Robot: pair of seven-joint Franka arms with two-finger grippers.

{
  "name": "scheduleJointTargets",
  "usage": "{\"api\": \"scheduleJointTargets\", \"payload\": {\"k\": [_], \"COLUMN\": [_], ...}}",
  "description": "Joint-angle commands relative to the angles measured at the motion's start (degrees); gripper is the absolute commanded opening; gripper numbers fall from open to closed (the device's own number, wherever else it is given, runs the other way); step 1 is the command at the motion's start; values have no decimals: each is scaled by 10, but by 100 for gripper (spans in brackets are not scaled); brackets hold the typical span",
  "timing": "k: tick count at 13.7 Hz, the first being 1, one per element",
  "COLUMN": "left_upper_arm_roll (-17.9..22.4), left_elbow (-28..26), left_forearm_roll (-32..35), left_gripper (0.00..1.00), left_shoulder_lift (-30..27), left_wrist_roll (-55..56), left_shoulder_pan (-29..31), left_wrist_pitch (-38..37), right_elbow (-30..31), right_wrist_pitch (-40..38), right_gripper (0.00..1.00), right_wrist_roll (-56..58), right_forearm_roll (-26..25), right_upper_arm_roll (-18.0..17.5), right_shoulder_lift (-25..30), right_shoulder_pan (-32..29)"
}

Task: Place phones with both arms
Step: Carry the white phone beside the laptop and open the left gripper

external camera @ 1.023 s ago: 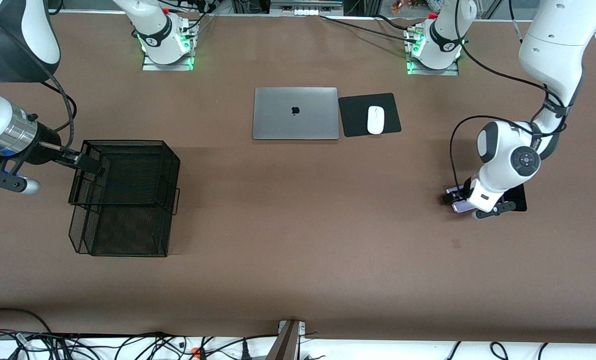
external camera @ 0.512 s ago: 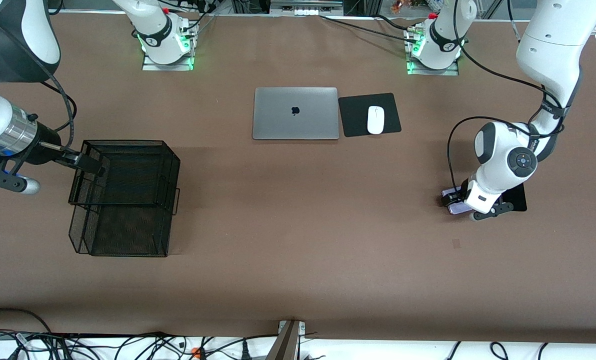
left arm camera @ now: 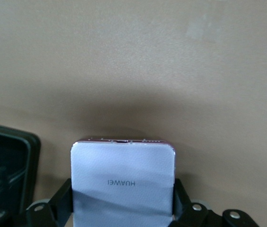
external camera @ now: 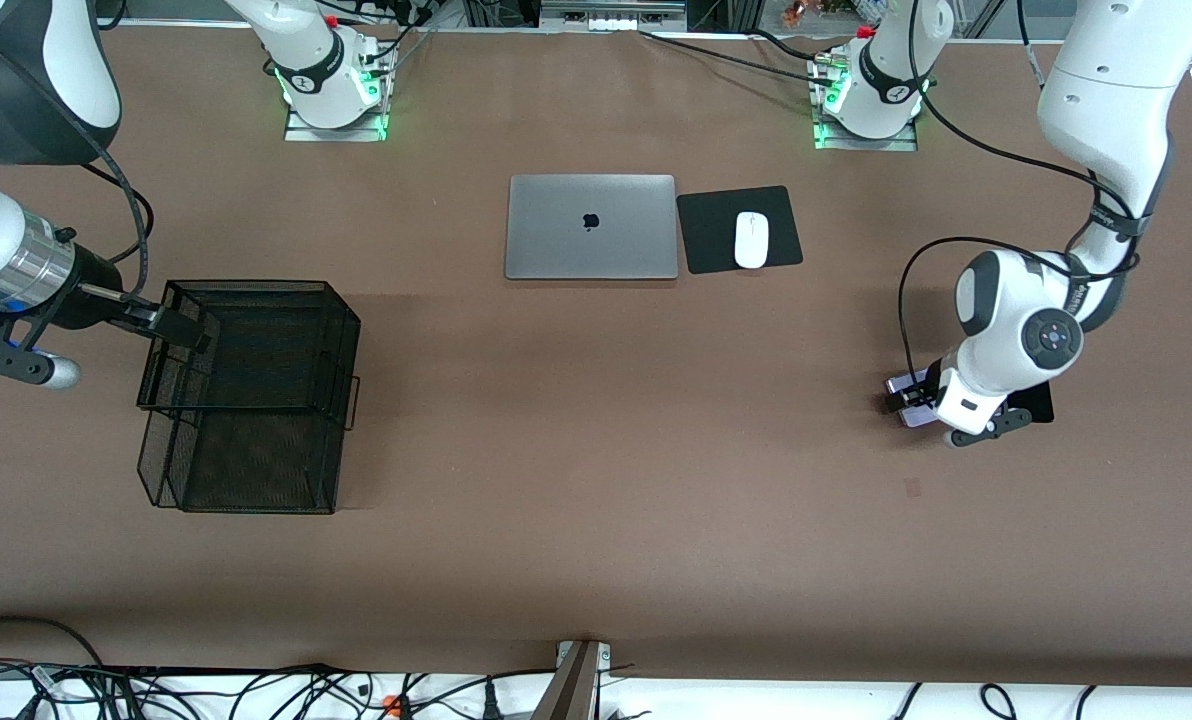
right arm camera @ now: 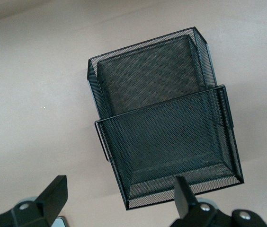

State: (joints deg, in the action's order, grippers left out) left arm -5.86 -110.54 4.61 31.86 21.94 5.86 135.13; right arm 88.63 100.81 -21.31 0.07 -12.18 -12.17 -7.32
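Having just clamped the lavender-white phone (left arm camera: 123,182), the left gripper (external camera: 918,402) can lift — the right gripper (right arm camera: 119,196) waits wide open over the mesh tray (external camera: 256,390).

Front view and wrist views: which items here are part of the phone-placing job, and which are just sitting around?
Part of the job:
- lavender-white phone, gripped by the left gripper
- black phone beside it
- right gripper, open over the mesh tray

Just lying about:
- laptop
- mouse
- mouse pad
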Motion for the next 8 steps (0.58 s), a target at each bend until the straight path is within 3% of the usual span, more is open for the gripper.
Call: {"api": "scheduleJointTargets", "payload": {"k": [1,5,8], "left_upper_arm_roll": [-4,-4,-3], "left_elbow": [86,145,223], "left_forearm_roll": [8,-26,-66], "left_gripper": [0,0,0], "left_shoulder_lift": [0,19,57], "left_wrist_roll": [33,121,169], "left_shoulder_pan": [-43,-160,-248], "left_wrist_pitch": [-111,-131,-131], "right_elbow": [8,8,8], "right_wrist_pitch": [-2,-1,-2], "right_gripper": [100,100,100], "right_wrist_roll": [8,8,9], "right_forearm_roll": [-2,-2,-2], "right_upper_arm_roll": [-7,-7,-7], "right_shoulder_lift": [7,7,7], "right_shoulder_pan": [-6,-6,-6]}}
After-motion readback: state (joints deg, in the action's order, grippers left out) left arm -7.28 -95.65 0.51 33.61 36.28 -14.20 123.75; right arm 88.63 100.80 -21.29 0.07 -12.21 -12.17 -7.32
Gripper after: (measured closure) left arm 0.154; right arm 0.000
